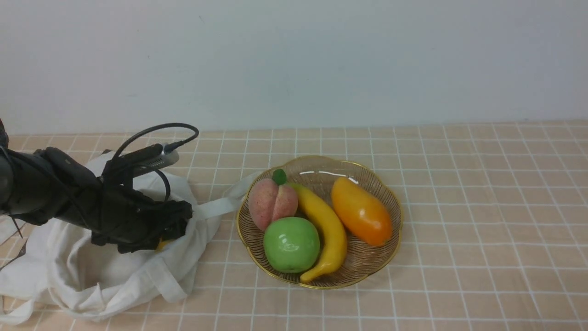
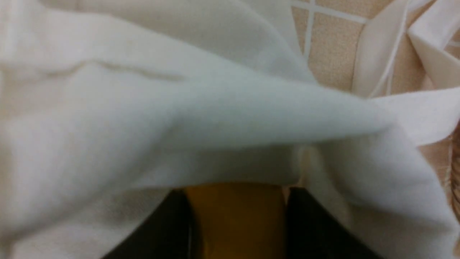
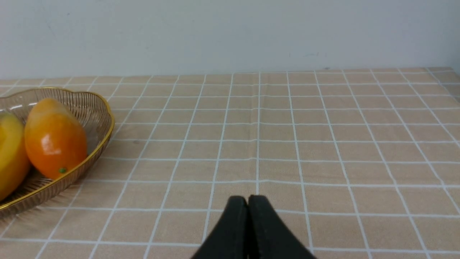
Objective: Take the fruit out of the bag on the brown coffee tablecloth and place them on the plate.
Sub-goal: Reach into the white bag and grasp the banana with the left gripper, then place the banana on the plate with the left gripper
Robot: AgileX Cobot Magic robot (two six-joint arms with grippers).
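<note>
Bag (image 1: 92, 271) | left hand (image 1: 156, 238) inside, pinching yellow fruit (image 2: 237, 219) | right hand (image 3: 248, 201) closed

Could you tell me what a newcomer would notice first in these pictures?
Probably the amber plate at the centre of the checked tablecloth, holding a banana, a green apple, a peach and an orange mango. Next, at the left, the left hand sits inside the white bag, closed on a yellow object that the bag's fabric mostly hides.
</note>
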